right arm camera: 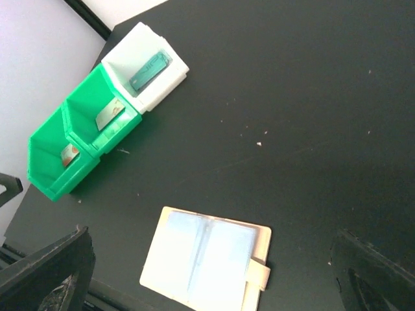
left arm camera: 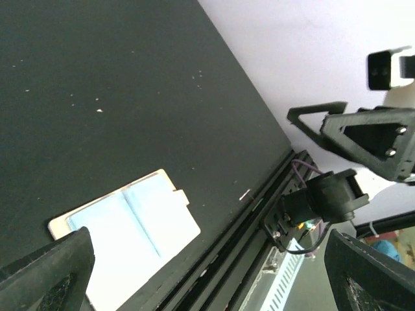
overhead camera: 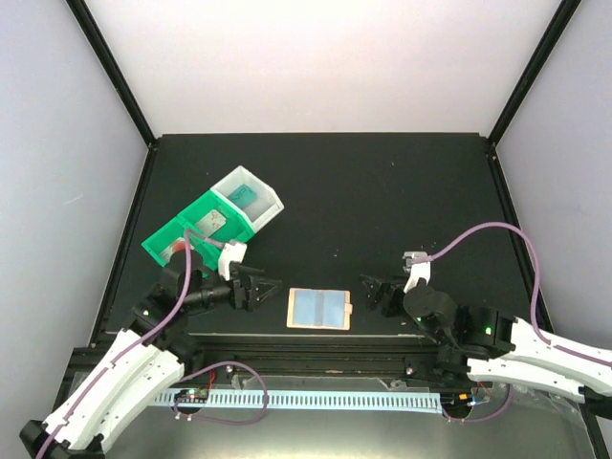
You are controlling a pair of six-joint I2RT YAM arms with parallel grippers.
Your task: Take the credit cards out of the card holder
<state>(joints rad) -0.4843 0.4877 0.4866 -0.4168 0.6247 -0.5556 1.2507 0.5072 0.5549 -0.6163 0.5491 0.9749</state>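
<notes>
The matte black table [overhead camera: 382, 182] is carrying all items. The card holder [overhead camera: 319, 308] is lying open and flat near the table's front edge, with its pale blue panels facing up and its closure tab pointing right. The green bins [overhead camera: 153, 251] are sitting at the left side. The white bin [overhead camera: 272, 202] is touching their far end, so the three are forming a diagonal row. This row is standing well apart from the card holder.
</notes>
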